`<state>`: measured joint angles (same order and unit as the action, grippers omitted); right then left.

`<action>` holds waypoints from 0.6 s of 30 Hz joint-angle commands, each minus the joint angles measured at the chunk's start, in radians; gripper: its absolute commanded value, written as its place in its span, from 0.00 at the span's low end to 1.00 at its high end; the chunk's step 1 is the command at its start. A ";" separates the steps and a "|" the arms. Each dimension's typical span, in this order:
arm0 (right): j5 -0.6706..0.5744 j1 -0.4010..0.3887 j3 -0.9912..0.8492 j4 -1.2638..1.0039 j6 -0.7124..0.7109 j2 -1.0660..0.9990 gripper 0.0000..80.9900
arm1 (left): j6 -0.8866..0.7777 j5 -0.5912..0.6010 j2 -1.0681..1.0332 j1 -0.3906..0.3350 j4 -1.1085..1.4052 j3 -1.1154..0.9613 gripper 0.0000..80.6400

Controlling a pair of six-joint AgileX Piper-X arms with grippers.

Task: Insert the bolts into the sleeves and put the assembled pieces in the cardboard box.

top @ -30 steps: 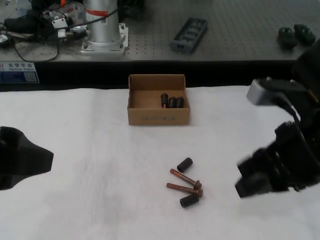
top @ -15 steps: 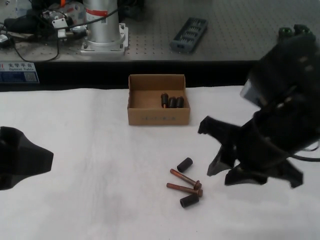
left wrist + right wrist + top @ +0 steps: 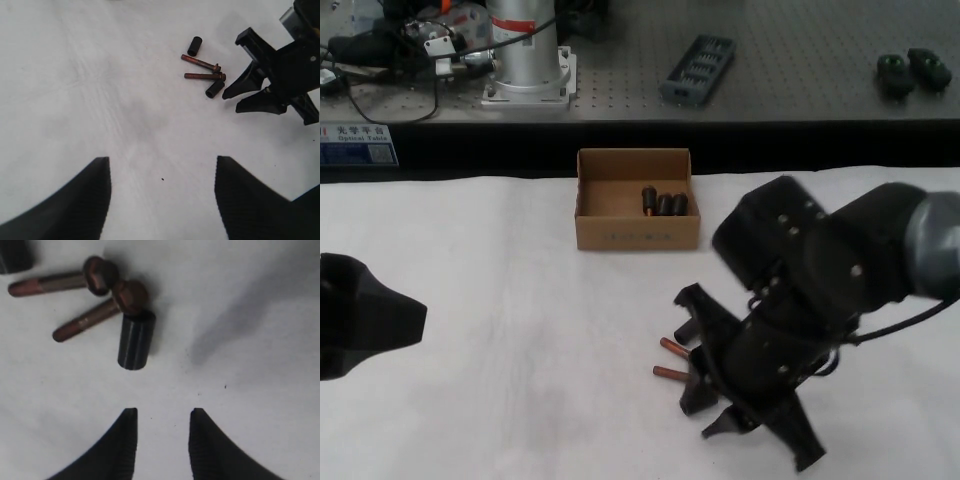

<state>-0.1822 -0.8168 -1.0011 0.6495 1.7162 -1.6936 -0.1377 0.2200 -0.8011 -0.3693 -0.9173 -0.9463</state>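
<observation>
The right gripper (image 3: 162, 412) hangs low over the white-covered bench (image 3: 520, 320), lower right of centre in the high view. Its fingers are a little apart, with nothing between them. Just past the fingertips lies a black sleeve (image 3: 136, 340), one end touching the head of a rusty bolt (image 3: 95, 314). A second bolt (image 3: 62, 281) lies beside it, heads together, and a second sleeve (image 3: 194, 46) sits just beyond. The left gripper (image 3: 159, 165) is at the high view's left edge, fingers spread wide and empty. The cardboard box (image 3: 636, 238), upper centre, holds several dark pieces (image 3: 664, 204).
</observation>
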 commanded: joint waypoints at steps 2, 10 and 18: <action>0.028 -0.013 -0.002 -0.023 0.036 -0.008 0.33 | 0.011 -0.014 0.005 0.003 0.000 -0.007 0.55; 0.054 -0.013 -0.002 -0.042 0.034 -0.022 0.33 | 0.011 -0.014 0.005 0.003 0.000 -0.007 0.55; 0.098 -0.011 -0.002 -0.042 0.034 -0.025 0.33 | 0.011 -0.014 0.005 0.003 0.000 -0.007 0.55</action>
<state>-0.0927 -0.8281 -1.0011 0.6182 1.7450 -1.7195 -0.1377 0.2200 -0.8011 -0.3693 -0.9173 -0.9463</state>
